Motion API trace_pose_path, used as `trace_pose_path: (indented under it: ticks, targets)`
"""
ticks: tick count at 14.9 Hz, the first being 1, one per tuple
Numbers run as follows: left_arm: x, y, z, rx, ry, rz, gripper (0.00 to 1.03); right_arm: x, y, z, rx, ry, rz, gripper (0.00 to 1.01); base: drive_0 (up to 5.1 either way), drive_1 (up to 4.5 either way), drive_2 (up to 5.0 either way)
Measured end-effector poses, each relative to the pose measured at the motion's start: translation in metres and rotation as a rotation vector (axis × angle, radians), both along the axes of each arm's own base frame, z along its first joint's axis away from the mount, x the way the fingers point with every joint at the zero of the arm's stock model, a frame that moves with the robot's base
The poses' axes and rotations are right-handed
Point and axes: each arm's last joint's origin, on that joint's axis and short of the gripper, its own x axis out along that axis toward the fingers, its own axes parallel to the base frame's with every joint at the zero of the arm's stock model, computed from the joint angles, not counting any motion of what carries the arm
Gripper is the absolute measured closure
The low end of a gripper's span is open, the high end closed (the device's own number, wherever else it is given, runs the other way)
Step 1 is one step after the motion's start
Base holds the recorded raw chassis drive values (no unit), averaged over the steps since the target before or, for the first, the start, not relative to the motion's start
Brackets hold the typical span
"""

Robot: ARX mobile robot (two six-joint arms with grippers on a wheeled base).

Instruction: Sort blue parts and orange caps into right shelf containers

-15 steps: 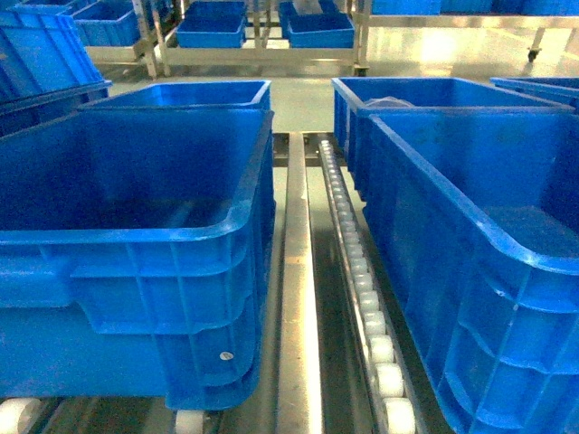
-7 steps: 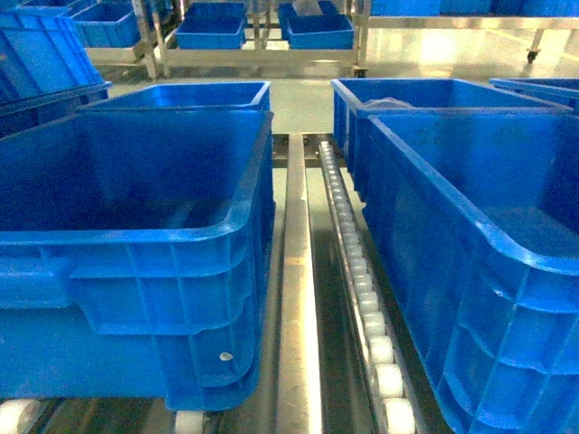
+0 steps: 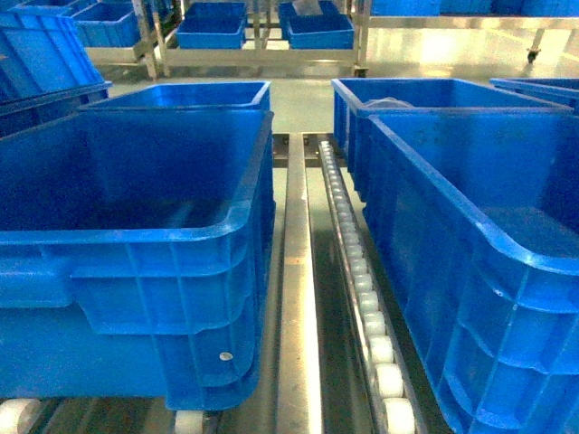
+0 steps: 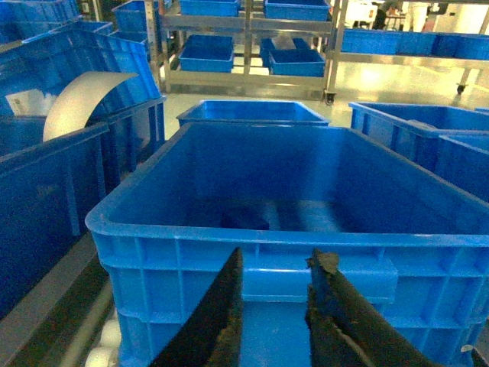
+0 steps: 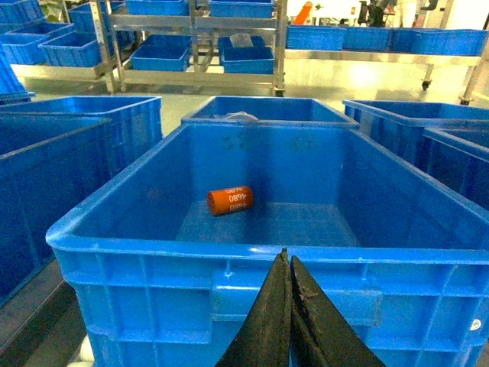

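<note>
Two large deep blue crates fill the head view, one at the left [image 3: 136, 237] and one at the right [image 3: 452, 194]; neither gripper shows there. In the left wrist view my left gripper [image 4: 280, 256] is open and empty, just short of a crate's near wall [image 4: 229, 237]. A dark blue part [image 4: 244, 219] lies on that crate's floor. In the right wrist view my right gripper [image 5: 285, 254] is shut on nothing, in front of another crate's rim [image 5: 153, 248]. An orange cap [image 5: 230, 200] with white print lies on its side inside that crate.
A white roller track [image 3: 362, 289] and a metal rail [image 3: 298, 298] run between the two crates. More blue crates stand behind them [image 3: 190, 94]. Steel racks with shallow blue trays [image 3: 262, 54] line the far side. A curved white sheet [image 4: 80, 95] leans at the left.
</note>
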Motion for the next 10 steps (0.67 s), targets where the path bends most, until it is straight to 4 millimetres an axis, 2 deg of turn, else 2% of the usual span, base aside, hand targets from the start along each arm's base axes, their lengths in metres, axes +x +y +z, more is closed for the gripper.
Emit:
trace_pose_path:
  ticks: [1,3,7,8,9,10]
  targets:
    - [0.0000,0.0000,0.0000,0.000,0.000,0.000,0.66,0.0000,0.0000,0.0000,0.000,0.000,0.000,0.89,0.0,0.00,0.0]
    - [0.0000,0.0000,0.0000,0.000,0.000,0.000,0.38,0.0000,0.0000,0.0000,0.000,0.000,0.000,0.61,0.0,0.00,0.0]
    - [0.0000,0.0000,0.0000,0.001,0.000,0.000,0.03,0.0000,0.0000,0.0000,0.000,0.000,0.000,0.24,0.0,0.00,0.0]
    - [0.0000,0.0000,0.0000,0.002,0.000,0.000,0.04,0.0000,0.0000,0.0000,0.000,0.000,0.000,0.17,0.0,0.00,0.0]
    - [0.0000,0.0000,0.0000,0.002,0.000,0.000,0.05,0.0000,0.0000,0.0000,0.000,0.000,0.000,0.04,0.0,0.00,0.0]
    - [0.0000,0.0000,0.0000,0.003,0.000,0.000,0.05,0.0000,0.0000,0.0000,0.000,0.000,0.000,0.03,0.0,0.00,0.0]
